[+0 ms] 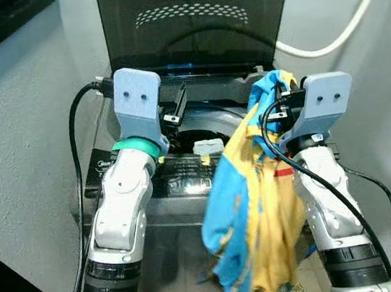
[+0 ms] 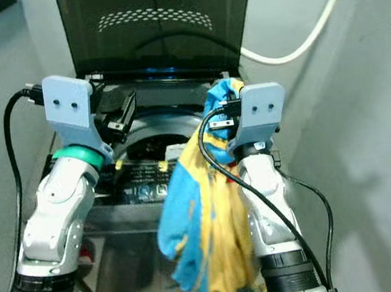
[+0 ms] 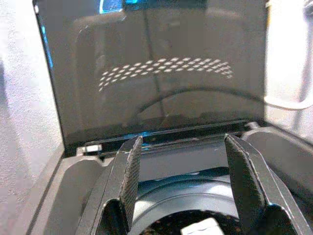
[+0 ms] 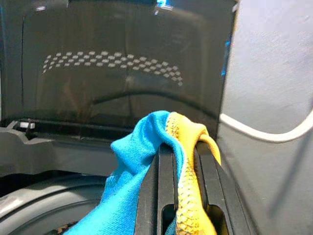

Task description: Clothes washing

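Soft even daylight, dotted pattern on dark lid (image 1: 192, 13), slight blur

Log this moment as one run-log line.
right tool: shut on blue-yellow garment, held in front of open washer | left tool: open, in front of drum | lid: up | garment: not yet in drum

One top-loading washing machine (image 1: 207, 180), one raised dark lid (image 1: 197, 20). One blue-and-yellow garment (image 1: 250, 203). Two grippers: left gripper (image 3: 185, 186), right gripper (image 4: 182, 181). One white hose (image 1: 339, 30) along the wall. Two black cables: one (image 1: 75, 154) per arm, other (image 1: 331, 193).
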Robot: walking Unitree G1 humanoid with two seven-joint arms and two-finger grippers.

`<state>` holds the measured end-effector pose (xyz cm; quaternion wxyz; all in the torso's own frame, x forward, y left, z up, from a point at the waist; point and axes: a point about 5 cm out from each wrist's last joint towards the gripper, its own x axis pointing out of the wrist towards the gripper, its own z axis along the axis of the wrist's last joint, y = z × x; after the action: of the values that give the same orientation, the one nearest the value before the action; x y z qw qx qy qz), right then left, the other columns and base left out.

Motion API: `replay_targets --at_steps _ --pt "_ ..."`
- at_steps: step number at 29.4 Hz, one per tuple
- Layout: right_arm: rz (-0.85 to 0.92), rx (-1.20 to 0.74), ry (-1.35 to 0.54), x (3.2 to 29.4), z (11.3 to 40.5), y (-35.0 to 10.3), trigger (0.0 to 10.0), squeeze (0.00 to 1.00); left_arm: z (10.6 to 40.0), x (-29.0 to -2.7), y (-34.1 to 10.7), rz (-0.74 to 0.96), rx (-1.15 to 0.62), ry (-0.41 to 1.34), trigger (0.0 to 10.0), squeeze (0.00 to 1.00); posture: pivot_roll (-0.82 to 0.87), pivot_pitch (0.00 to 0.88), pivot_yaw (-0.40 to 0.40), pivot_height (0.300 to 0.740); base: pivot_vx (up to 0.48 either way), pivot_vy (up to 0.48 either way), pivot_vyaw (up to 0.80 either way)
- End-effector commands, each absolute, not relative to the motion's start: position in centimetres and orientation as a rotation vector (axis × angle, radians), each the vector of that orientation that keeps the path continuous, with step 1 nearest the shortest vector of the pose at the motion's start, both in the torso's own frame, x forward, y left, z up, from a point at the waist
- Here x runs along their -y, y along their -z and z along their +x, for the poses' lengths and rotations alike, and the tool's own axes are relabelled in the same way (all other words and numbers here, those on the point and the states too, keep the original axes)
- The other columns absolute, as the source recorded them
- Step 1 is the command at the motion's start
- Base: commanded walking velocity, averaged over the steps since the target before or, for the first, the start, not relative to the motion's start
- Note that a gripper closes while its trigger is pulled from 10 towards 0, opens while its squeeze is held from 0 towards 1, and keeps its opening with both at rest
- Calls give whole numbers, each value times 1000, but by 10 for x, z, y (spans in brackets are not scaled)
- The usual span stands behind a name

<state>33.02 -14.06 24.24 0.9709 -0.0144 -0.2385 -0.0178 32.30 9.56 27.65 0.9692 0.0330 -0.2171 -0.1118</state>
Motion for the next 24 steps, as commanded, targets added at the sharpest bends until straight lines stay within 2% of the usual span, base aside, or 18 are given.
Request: replay_targets --at_steps 1,11,24 --pt "-31 501 43 142 330 -246 10000 0 323 -95 -274 66 430 229 10000 0 69 0 8 720 424 0 0" --pt "-30 499 47 142 329 -245 10000 0 323 -95 -274 64 428 228 10000 0 70 0 9 720 389 0 0" --pt "-30 502 47 143 329 -246 10000 0 321 -92 -274 62 432 253 10000 0 69 0 8 720 0 0 0"
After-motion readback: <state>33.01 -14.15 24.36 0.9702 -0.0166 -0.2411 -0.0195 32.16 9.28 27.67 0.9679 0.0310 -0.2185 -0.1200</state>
